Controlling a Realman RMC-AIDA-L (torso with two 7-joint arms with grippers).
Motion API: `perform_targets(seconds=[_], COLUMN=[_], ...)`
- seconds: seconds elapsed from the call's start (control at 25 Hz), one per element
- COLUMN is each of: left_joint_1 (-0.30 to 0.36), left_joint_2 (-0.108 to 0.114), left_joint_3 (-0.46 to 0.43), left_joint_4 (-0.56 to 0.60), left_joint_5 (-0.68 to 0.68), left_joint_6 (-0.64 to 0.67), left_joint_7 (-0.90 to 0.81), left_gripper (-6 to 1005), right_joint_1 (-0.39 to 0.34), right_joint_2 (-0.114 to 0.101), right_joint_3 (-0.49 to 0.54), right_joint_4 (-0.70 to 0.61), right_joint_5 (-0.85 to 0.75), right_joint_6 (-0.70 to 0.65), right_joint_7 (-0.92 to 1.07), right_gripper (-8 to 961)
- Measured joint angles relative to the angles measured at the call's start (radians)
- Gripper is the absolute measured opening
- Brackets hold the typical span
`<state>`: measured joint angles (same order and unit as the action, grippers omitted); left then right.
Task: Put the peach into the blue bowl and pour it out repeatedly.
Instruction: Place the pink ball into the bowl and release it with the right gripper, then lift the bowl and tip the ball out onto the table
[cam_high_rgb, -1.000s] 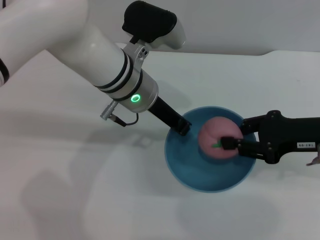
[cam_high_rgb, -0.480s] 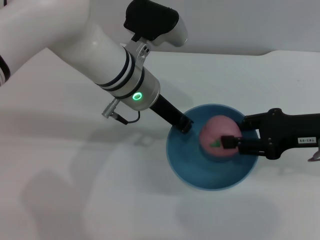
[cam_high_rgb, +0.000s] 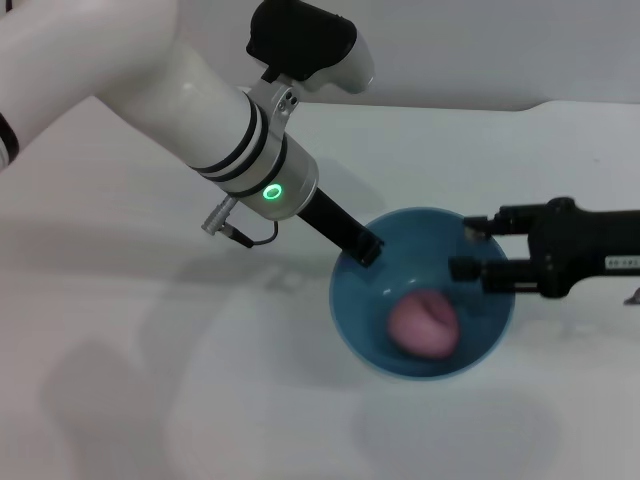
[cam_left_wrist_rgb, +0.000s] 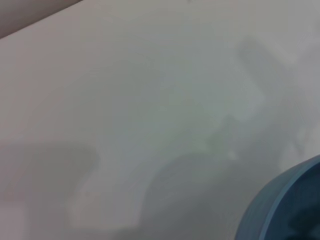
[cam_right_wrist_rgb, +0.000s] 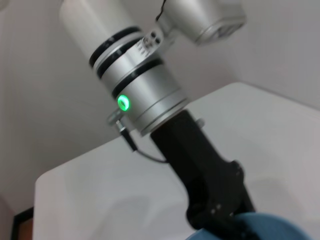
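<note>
Peach (cam_high_rgb: 424, 325) sits loose in the bottom of the blue bowl (cam_high_rgb: 352, 330), toward its near side. Right gripper (cam_high_rgb: 468, 247) hovers over the bowl's right rim, fingers spread, holding nothing. Left gripper (cam_high_rgb: 366, 250) is clamped on the bowl's far-left rim; in the right wrist view we see it pinching the edge.

Risks we see: the one-point rim grip may slip or twist once the bowl tilts. The round peach may roll off the white table (cam_high_rgb: 150, 400) after pouring. The right fingers are close enough to get clipped by the rim on the lift.
</note>
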<state>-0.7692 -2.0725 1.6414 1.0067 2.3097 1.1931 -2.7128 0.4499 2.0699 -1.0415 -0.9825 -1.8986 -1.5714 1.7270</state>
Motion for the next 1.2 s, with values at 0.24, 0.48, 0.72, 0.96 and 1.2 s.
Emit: perform_targets(seconds=[0.24,0.48,0.72,0.96,1.2], left_joint_1=[0.044,0.164,0.199,0.260,0.291], left_joint_2=[0.004,0.007,0.003,-0.004,-0.005], left_joint_3=[0.040,0.243,0.369,0.478,0.519], left_joint_4=[0.013,0.136,0.132,0.130,0.085], left_joint_5=[-0.002,0.037,0.154,0.302,0.392], left_joint_6=[-0.120,-0.413,-0.668,-0.942,-1.144], left_joint_7=[0.002,0.003,-0.009,-0.010,0.010], left_gripper=[0,0,0,0,-1], right_joint_1=[-0.019,-0.080,-0.171,-0.215,-0.219], right_joint_2=[0.000,-0.012,-0.012,-0.004,-0.004], right_joint_3=[0.157,0.368,0.472,0.541,0.549], right_joint_4=[0.047,0.156,0.168,0.181,0.193], right_joint_5=[0.063,0.091,0.088,0.087,0.089], right_joint_6=[0.010,0.012,0.006,-0.027,-0.039], right_joint_7=[0.026,0.043,0.069,0.080,0.081], right_gripper=[635,628,620,613,606])
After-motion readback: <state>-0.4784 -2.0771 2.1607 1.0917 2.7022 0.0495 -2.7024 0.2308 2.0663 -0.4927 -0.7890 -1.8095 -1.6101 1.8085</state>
